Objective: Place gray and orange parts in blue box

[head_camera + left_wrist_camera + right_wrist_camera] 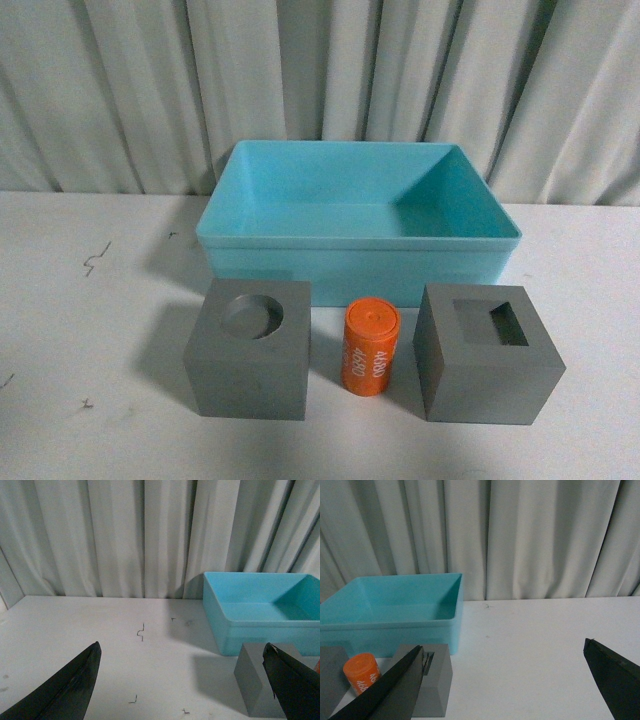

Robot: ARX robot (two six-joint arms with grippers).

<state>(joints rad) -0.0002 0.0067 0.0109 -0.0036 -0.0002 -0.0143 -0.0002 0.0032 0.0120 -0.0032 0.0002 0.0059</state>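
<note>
while wrist views show gaping grippers (181, 645) (503, 644), front shows round recess (252, 317).

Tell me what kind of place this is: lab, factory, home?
Probably a staged lab bench: white table, curtain backdrop, and only test props: blue box, round-recess gray cube, square-recess gray cube, orange cylinder.

White table (90, 330) (scuffed), blue box (350, 262), round-recess gray cube (250, 370), orange cylinder (369, 352), square-recess gray cube (487, 380)
</note>
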